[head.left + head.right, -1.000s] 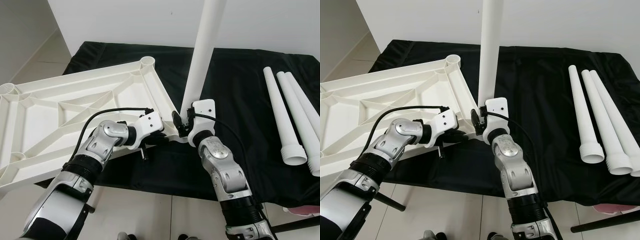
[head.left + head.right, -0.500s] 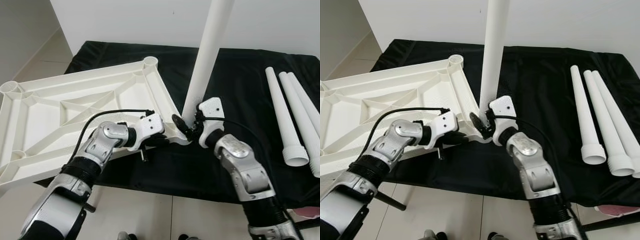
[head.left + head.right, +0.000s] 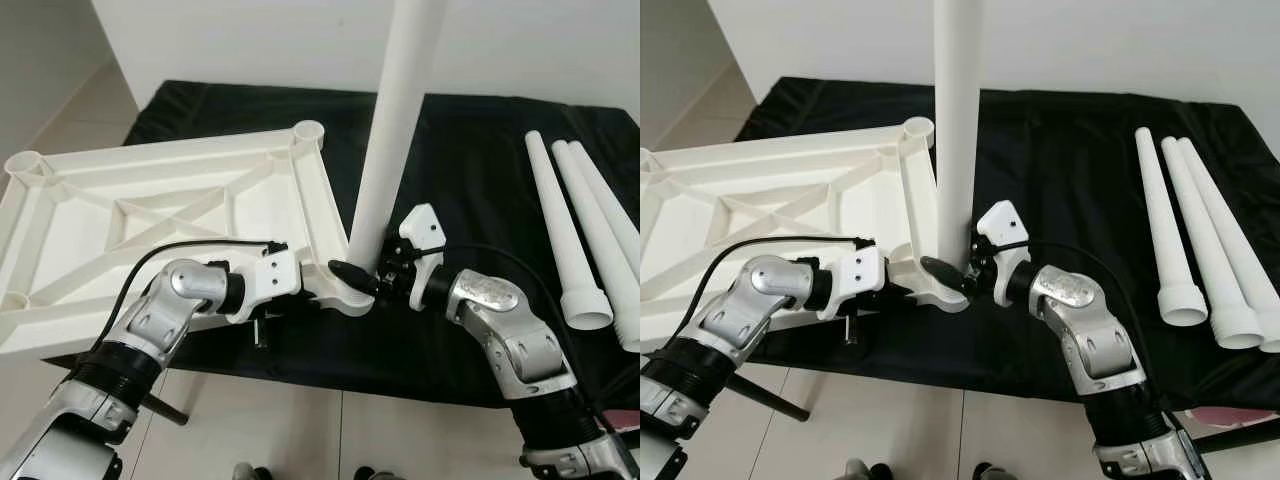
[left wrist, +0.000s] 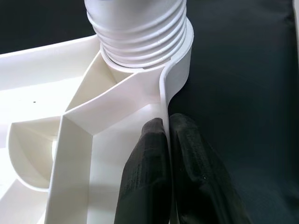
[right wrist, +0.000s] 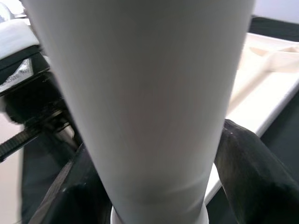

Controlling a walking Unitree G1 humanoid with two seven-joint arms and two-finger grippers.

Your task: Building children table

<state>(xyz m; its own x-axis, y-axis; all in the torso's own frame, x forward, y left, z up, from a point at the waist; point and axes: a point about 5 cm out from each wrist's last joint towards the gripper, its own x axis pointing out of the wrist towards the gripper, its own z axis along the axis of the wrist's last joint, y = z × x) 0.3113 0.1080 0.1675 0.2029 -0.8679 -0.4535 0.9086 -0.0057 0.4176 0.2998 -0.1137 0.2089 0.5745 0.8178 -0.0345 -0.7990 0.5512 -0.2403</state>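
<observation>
Pale tiled floor, white wall, and a desk [image 3: 480, 130] draped in black cloth.

Left eye view: on the cloth, a white ribbed plastic tabletop [image 3: 150, 215], upside down, its left part overhanging the desk edge. At its near right corner, a long white plastic tube leg [image 3: 395, 120] standing upright in the corner socket. Left end effector [image 3: 318, 292] at the tabletop's near rim just beside that socket. Right end effector [image 3: 368, 280] around the foot of the upright leg. Far right on the cloth, three more white tube legs [image 3: 580, 235] lying side by side, flared ends toward the robot, well apart from the tabletop.

Right eye view: same layout; far right corner socket [image 3: 919, 128] of the tabletop open, no leg in it.

Left wrist view: two black fingers [image 4: 149, 172] pressed together on the thin white rim wall, clamped on the tabletop. Just beyond, the leg's threaded base [image 4: 140, 32] seated in the socket, several thread rings above the collar, so probably not screwed fully home.

Right wrist view: black fingers [image 5: 247, 168] on either side of the leg, closed around it.

Judged progress: one leg of four in place and perhaps needing more turns; three legs and three sockets left.
</observation>
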